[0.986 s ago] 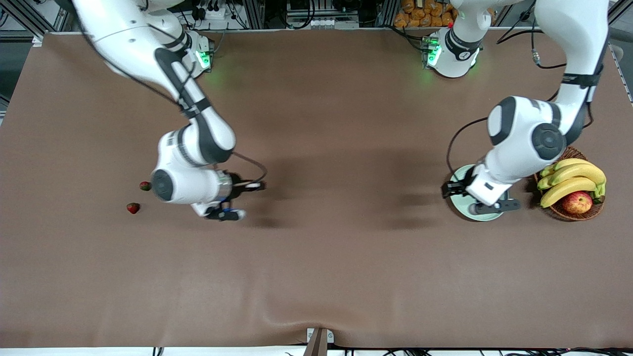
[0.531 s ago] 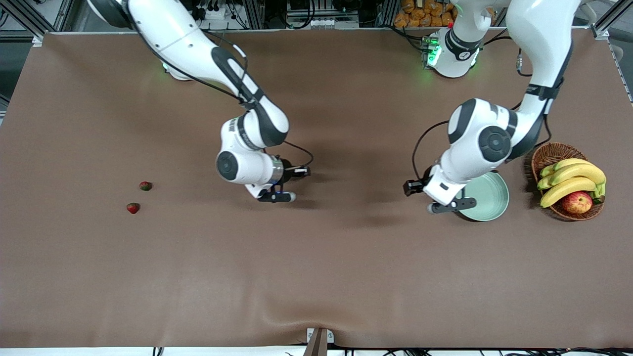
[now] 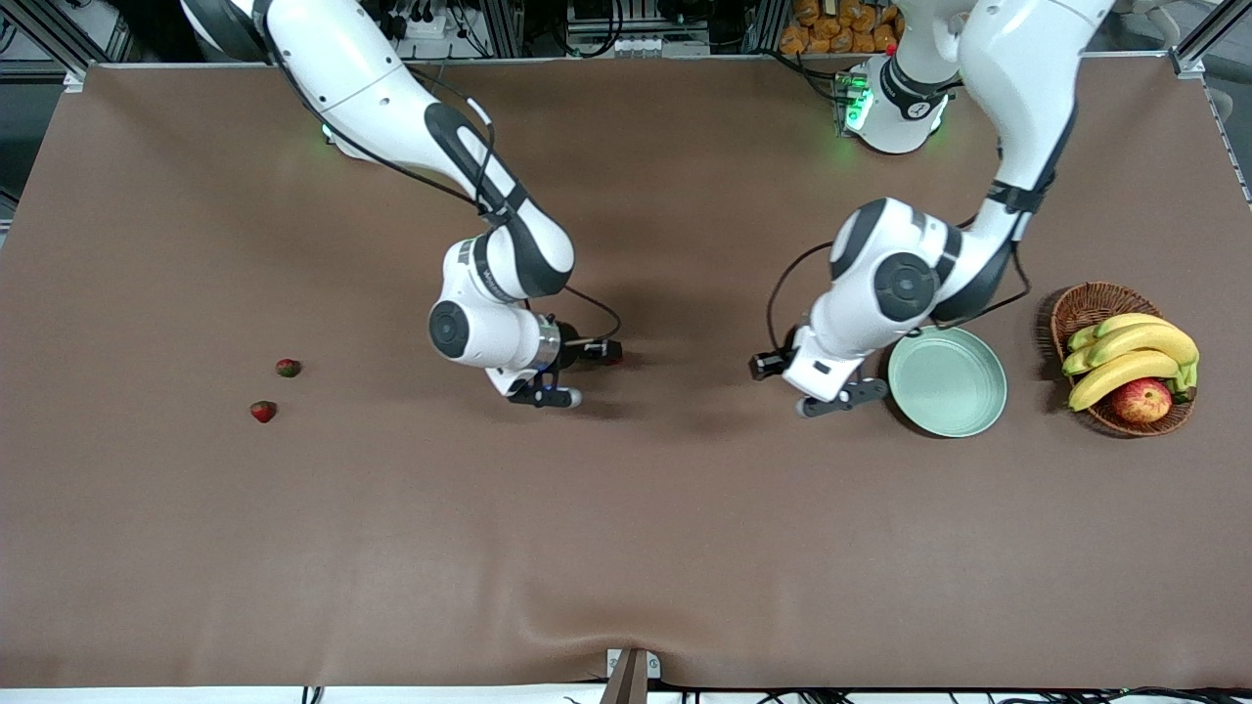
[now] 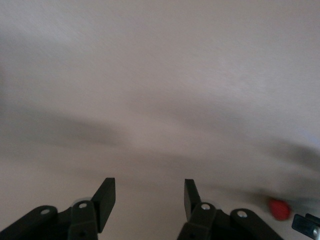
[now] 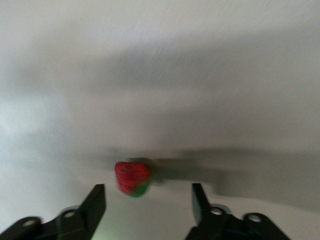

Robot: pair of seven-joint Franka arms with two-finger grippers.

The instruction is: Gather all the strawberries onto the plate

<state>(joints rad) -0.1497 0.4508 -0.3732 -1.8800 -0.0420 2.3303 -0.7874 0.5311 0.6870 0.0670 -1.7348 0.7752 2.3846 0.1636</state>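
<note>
Right wrist view: right claw (image 5: 145, 205) open, berry (image 5: 132, 178) apparently just dropped mid-bench; left claw (image 4: 149, 197) open, plate (image 3: 947, 381) at its 3 o'clock.

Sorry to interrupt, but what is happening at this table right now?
The arms are collecting berries onto the mint-green plate, which holds none yet. The right tool hangs open mid-table over one strawberry, not gripping it. The left tool, also open, is over the table beside the plate. Two more strawberries lie at the right arm's end of the table.
</note>
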